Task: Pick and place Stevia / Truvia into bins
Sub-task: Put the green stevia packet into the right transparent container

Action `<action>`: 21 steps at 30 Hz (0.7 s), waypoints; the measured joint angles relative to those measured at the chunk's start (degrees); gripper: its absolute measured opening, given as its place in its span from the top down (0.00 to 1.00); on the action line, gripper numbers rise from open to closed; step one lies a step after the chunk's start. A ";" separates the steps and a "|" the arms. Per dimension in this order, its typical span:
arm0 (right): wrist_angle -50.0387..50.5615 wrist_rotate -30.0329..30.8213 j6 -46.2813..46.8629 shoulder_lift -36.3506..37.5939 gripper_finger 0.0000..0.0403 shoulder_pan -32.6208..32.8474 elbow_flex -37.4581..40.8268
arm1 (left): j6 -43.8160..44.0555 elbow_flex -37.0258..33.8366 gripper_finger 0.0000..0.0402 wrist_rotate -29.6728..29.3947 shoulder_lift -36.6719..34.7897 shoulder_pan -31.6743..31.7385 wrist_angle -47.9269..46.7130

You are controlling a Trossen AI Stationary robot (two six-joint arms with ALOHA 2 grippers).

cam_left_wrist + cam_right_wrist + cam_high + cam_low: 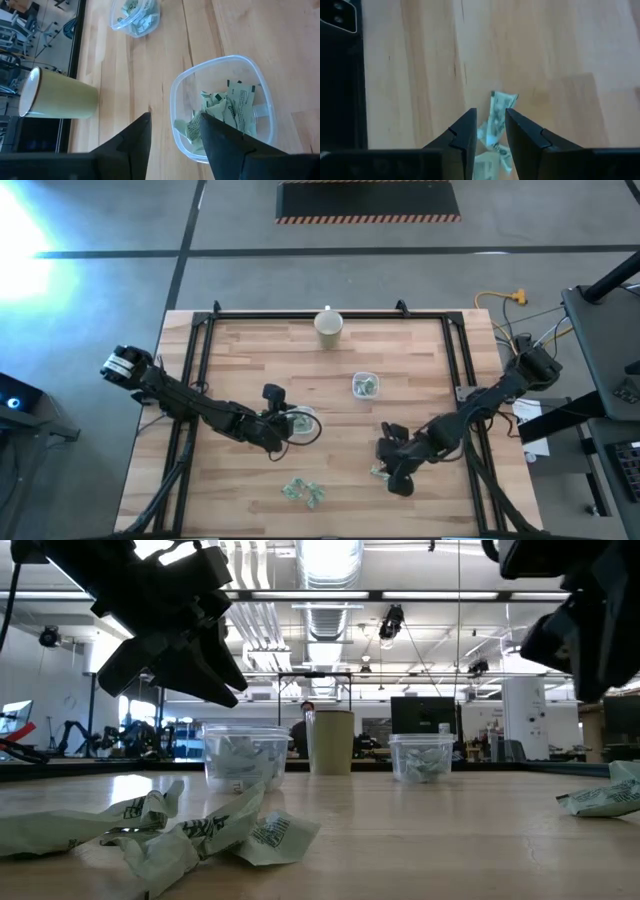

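Two clear bins stand on the wooden table, each with Stevia packets inside: one [303,423] mid-left, one [365,386] farther back. My left gripper [175,122] hangs open just above the nearer bin [222,107], one finger over its rim and one outside it. Loose green-and-white packets [303,492] lie near the front edge. A few more packets [497,115] lie flat on the wood under my right gripper [490,120], which is open by a narrow gap and points down at them from above the table [580,620].
A cream round cup [328,327] stands at the far edge, behind the bins. Black frame rails [200,350] run along the table's left, right and far sides. Bare wood lies between the front pile and the right-hand packets.
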State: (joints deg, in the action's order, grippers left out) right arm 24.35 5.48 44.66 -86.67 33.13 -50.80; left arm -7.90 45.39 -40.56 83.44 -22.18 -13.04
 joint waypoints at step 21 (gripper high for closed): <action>-2.30 0.00 6.15 -7.10 0.58 0.87 2.44 | 0.15 -0.04 0.62 0.02 0.00 -0.02 0.17</action>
State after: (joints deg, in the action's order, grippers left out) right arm 22.05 5.48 50.81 -93.78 34.00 -48.36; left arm -7.75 45.34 -40.53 83.44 -22.20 -12.87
